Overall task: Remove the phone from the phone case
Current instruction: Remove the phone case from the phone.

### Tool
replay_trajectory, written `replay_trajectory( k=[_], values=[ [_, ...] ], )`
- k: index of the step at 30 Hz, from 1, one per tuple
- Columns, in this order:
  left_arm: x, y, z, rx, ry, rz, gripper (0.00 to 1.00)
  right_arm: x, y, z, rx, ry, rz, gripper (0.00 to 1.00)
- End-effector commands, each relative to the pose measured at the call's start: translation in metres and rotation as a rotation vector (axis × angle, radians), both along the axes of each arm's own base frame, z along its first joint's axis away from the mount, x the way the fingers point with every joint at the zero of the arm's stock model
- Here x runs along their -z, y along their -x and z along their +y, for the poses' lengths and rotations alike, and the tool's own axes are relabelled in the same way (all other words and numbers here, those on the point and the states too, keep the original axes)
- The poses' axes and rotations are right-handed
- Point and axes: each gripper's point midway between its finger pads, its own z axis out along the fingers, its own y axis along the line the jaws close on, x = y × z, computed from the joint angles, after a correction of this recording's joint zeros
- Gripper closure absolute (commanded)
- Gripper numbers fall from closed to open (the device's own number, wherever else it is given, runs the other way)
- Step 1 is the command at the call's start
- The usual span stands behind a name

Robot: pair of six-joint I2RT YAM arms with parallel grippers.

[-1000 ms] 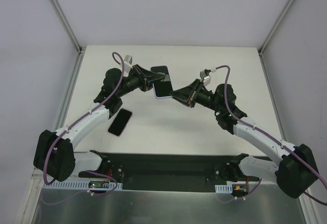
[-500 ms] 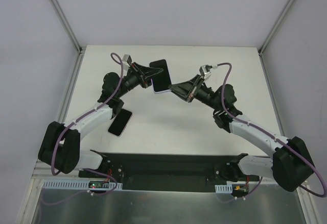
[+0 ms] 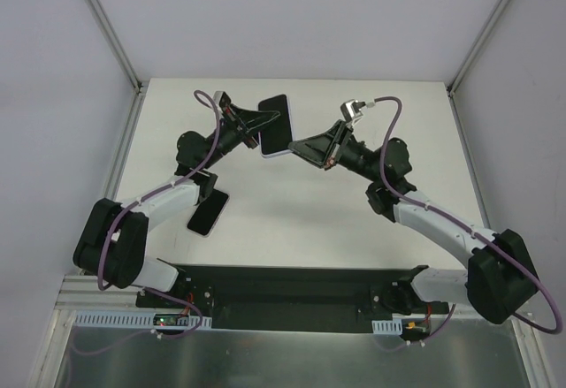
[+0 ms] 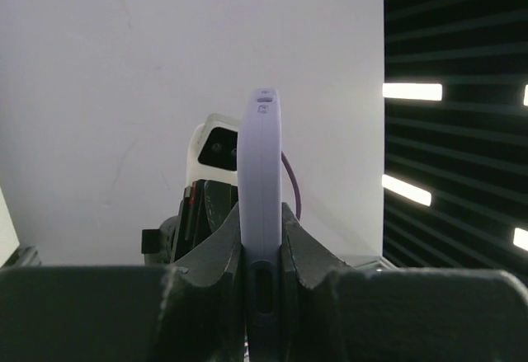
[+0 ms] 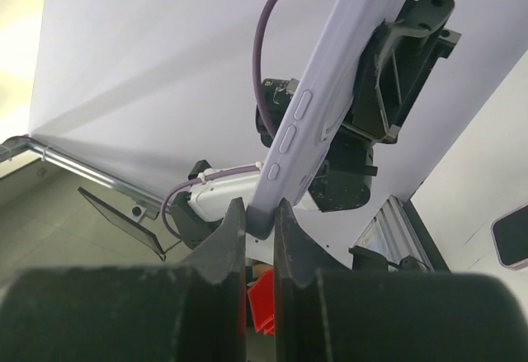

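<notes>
White walls enclose a white tabletop, with both arms reaching in from a black base rail at the near edge. They meet above the far middle of the surface. Between them, raised off the table, is a black-screened phone seated inside a pale lilac phone case, its screen facing up toward the overhead camera.

The left gripper comes in from the left and is clamped on the case. Its own wrist view shows the case edge-on and upright, squeezed between the two dark fingers with no gap on either side.

The right gripper approaches from the right and is closed on the lower corner of the same case. In its wrist view the lilac edge with three side buttons rises at a slant from between the fingertips, which pinch it tightly. The left gripper's black body sits behind the upper part of the case there.

A second dark phone with a pale rim lies flat on the tabletop under the left forearm, partly hidden by it and well apart from the held one.
</notes>
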Motion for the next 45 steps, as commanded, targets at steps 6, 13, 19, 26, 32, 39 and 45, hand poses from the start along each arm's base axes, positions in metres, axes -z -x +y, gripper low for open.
replay_trajectory(
  k=[6,13,19,26,32,39,45],
  values=[
    [0.033,0.001,-0.014,0.067,-0.022,0.076,1.0,-0.129,0.094,-0.023,-0.193,-0.356,-0.551,0.98],
    [0.023,0.007,-0.022,0.1,0.042,0.08,1.0,-0.12,0.102,-0.008,-0.255,-0.346,-0.573,0.98],
    [0.014,0.011,-0.021,0.104,0.063,0.068,1.0,-0.115,0.104,-0.003,-0.276,-0.331,-0.588,0.99],
    [0.009,0.013,-0.019,0.106,0.079,0.057,1.0,-0.103,0.1,0.001,-0.267,-0.311,-0.579,0.99],
    [0.001,0.016,-0.017,0.111,0.1,0.046,1.0,-0.094,0.098,0.003,-0.264,-0.295,-0.57,0.98],
    [-0.006,0.017,-0.015,0.117,0.126,0.04,1.0,-0.079,0.101,0.005,-0.281,-0.261,-0.573,0.99],
    [-0.003,0.016,-0.015,0.123,0.13,0.043,1.0,-0.077,0.123,-0.002,-0.36,-0.228,-0.692,0.99]
  ],
)
